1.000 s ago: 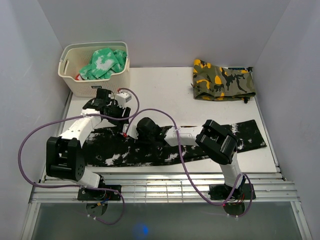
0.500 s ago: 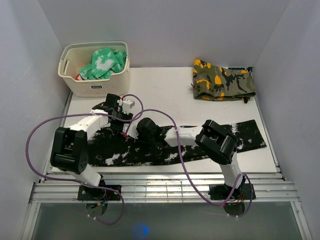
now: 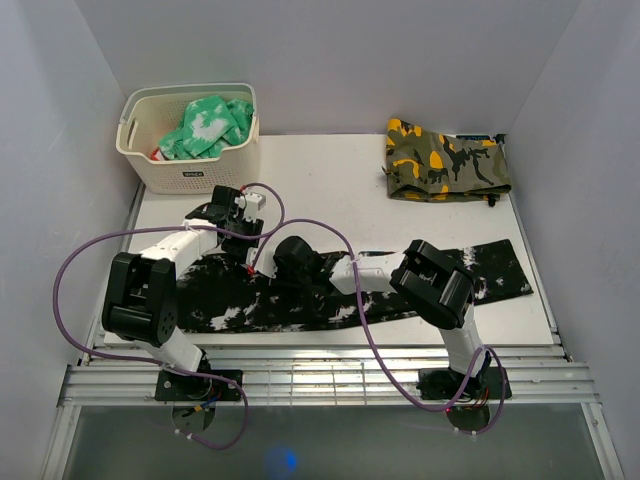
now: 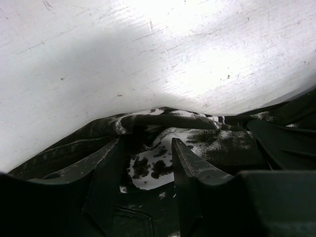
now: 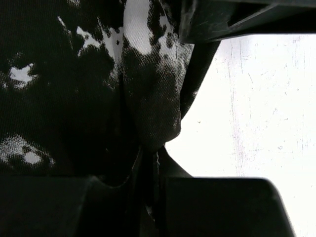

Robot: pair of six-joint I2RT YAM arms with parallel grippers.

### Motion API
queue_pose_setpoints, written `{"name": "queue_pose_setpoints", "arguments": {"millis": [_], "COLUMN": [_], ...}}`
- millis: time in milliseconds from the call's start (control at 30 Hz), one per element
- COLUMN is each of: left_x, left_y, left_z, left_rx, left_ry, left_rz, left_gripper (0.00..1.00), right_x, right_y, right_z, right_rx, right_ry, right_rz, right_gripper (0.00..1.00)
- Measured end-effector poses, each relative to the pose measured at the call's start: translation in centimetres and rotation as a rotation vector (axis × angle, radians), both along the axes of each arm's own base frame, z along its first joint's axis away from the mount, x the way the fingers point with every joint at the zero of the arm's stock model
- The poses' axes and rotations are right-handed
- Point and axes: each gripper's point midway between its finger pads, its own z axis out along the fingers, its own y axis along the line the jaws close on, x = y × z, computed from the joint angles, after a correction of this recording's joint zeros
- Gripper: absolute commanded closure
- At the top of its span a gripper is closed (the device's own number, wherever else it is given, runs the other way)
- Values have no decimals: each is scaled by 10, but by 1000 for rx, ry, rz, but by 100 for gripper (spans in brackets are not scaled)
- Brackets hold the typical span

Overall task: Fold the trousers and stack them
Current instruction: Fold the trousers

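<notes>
The black, white-speckled trousers (image 3: 480, 270) lie stretched left to right across the near half of the table. My left gripper (image 3: 238, 212) is at their far left edge. In the left wrist view its jaws (image 4: 145, 148) stand apart, straddling a raised ridge of the trousers (image 4: 222, 143) with a white patch between the fingers (image 4: 190, 173). My right gripper (image 3: 278, 265) rests on the cloth just right of it. In the right wrist view this gripper (image 5: 150, 160) is shut on a pinched fold of the trousers (image 5: 74, 98).
A white basket (image 3: 190, 175) at the back left holds a green-and-white garment (image 3: 210, 125). A folded camouflage garment (image 3: 445, 160) lies at the back right. Purple cables (image 3: 70, 270) loop over the left side. Metal rails (image 3: 320, 375) run along the near edge.
My left gripper has moved down, onto the trousers' far edge, and its jaws have narrowed. The right gripper has kept its hold and its place.
</notes>
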Motion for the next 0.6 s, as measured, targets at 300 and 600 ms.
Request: {"name": "queue_pose_setpoints", "arguments": {"millis": [300, 600], "left_x": [5, 5], "left_y": [5, 11], "left_z": [-13, -22], "left_rx": [32, 70], "left_ry": [12, 40], "left_rz": [32, 38], "left_gripper": [54, 100], "right_x": [0, 12], "right_y": [0, -1], "right_z": [0, 16], "right_rx": [2, 17], "right_ry": [-3, -37], "right_rz": [1, -33], "right_gripper": [92, 3]}}
